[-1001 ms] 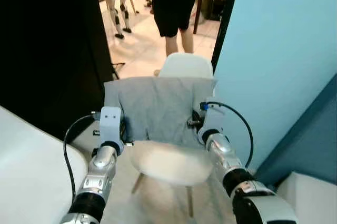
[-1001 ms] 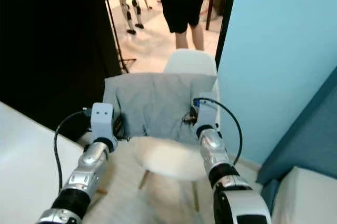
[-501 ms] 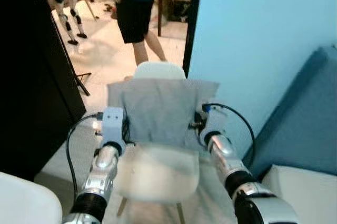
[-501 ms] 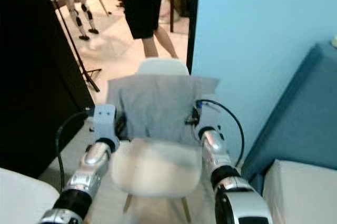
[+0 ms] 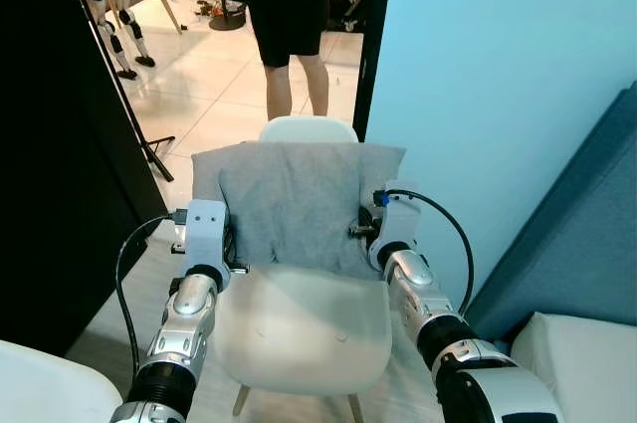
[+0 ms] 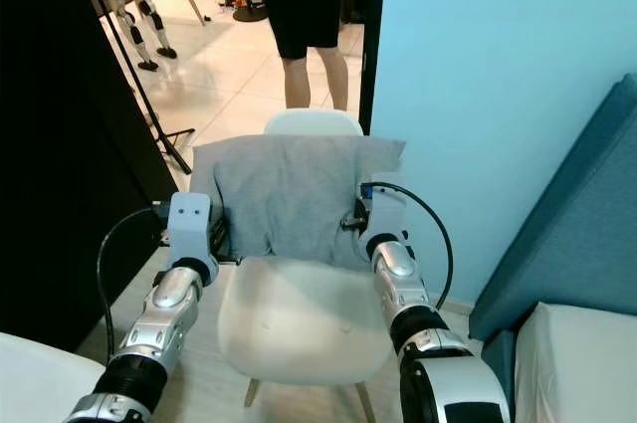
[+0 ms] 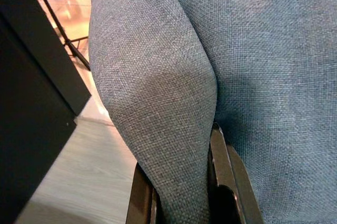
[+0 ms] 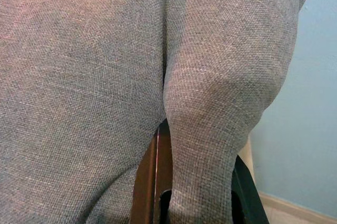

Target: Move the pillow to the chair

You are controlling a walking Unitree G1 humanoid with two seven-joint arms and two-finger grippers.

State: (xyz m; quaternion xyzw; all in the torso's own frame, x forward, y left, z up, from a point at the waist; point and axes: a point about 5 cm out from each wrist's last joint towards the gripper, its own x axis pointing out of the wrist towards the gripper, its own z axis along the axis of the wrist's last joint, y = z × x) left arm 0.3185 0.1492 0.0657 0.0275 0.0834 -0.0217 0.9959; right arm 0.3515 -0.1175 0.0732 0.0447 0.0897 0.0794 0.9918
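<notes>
A grey fabric pillow (image 5: 294,202) hangs upright between my two arms, just above the seat of a white shell chair (image 5: 304,318) and in front of its backrest (image 5: 309,130). My left gripper (image 5: 231,244) is shut on the pillow's left edge, and my right gripper (image 5: 360,232) is shut on its right edge. In the left wrist view a fold of the pillow (image 7: 174,103) is pinched between the black fingers (image 7: 221,163). The right wrist view shows the same: a fold of pillow (image 8: 210,129) sits between the fingers (image 8: 150,176).
A person (image 5: 289,15) in dark shorts stands on the tiled floor behind the chair. A black curtain (image 5: 60,144) is on the left, a light blue wall (image 5: 498,95) on the right. A blue sofa (image 5: 587,244) is at the right, a white surface (image 5: 40,383) at the lower left.
The camera has swung and steadied, so the chair now sits centred below me. Both grippers still hold the pillow, now closer over the seat. The person behind has shifted.
</notes>
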